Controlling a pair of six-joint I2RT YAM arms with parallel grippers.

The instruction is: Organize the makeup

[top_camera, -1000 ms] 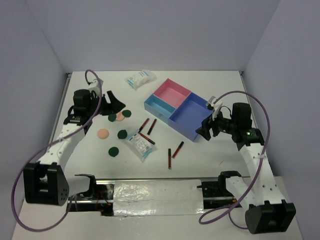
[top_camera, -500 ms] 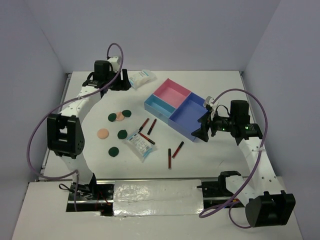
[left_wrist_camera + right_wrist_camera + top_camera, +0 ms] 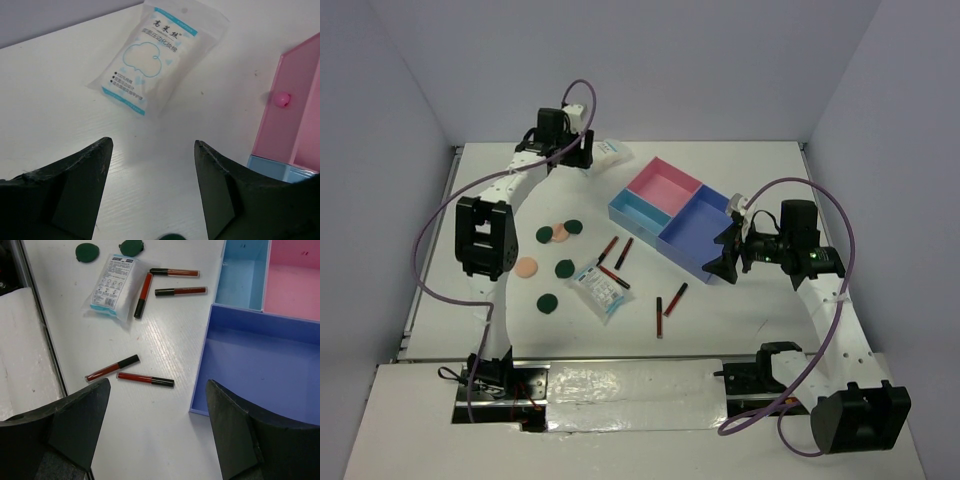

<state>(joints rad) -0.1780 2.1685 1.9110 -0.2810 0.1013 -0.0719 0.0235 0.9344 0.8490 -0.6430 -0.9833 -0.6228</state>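
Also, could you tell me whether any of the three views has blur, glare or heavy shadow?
Top view: even light, sharp, with glare on the shiny strip along the bottom. Left wrist view: packet print crisp, left pincer dark and soft-edged. Right wrist view: sticks sharp, right pincer underexposed.

You see the left gripper (image 3: 152,187) spread wide above the surface (image 3: 60,85), facing a white blue-printed packet (image 3: 155,55) beside the pink compartment (image 3: 295,105)
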